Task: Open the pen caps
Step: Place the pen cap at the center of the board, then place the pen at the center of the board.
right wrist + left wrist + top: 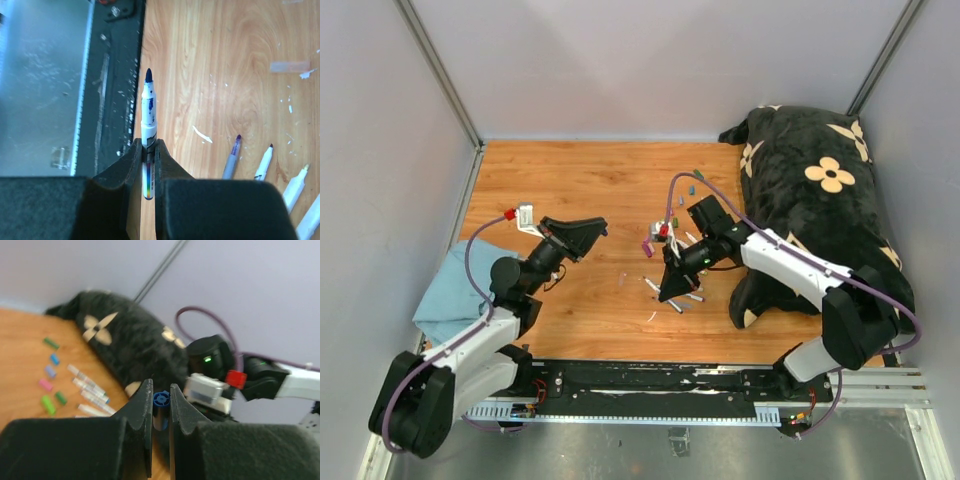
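The left claw (161,390) is closed on a blue cap (161,400). The cap sits pinched between the two fingertips, one round end facing the wrist camera, and is held above the table (580,180). The right claw (148,147) is clamped on a pen (148,107), whose bare dark-blue tip sticks out past the fingers above the table's near edge. The two claws are well apart. Other loose caps (48,404), green, blue, purple and pink, lie on the wood beside a row of uncapped pens (91,388), near the black flowered cushion (130,340).
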Robot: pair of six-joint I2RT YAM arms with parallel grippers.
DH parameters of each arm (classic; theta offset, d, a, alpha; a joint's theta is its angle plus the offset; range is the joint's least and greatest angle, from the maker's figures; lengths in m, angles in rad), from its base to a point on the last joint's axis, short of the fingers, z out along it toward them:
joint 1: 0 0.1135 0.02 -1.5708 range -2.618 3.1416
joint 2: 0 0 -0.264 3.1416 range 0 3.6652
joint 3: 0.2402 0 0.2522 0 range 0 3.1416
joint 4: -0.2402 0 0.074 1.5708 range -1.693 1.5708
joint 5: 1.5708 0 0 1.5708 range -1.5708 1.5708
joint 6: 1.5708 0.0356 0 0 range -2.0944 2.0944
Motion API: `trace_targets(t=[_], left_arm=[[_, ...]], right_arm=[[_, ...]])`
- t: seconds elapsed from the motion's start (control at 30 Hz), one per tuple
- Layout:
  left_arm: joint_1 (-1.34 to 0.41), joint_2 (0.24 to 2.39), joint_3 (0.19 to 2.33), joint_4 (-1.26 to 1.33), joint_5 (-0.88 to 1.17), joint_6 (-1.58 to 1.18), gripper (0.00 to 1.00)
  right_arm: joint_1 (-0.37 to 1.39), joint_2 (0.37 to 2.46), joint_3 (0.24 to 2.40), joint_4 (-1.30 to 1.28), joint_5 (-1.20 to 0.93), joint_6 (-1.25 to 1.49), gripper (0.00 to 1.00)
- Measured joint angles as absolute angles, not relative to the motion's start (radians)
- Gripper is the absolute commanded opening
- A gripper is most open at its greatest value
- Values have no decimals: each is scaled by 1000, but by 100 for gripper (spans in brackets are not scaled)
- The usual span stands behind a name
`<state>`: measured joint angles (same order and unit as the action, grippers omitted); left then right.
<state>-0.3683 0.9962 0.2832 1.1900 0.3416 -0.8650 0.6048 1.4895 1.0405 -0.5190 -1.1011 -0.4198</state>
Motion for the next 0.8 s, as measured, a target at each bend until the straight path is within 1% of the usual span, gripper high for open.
trace_targets(t=[0.2, 0.33, 0.4, 0.53, 0.67, 0.8], left_arm=[[-368, 829, 225, 733, 245, -789, 0], [-368, 807, 212, 533, 181, -766, 0], [-368, 828, 202, 486, 167, -766, 0], [-368, 935, 185, 434, 154, -790, 0], [-368, 1033, 183, 417, 155, -826, 0], [-368, 1092, 183, 416, 154, -857, 0]], right_arm=[[716, 1545, 1054, -584, -878, -495, 3], [803, 1631, 1087, -617, -718, -524, 2], [844, 1675, 1105, -630, -642, -529, 2], [899, 1731, 1124, -645, -516, -529, 3], [923, 1757, 1139, -660, -417, -524, 6], [928, 1792, 1157, -658, -353, -516, 7]])
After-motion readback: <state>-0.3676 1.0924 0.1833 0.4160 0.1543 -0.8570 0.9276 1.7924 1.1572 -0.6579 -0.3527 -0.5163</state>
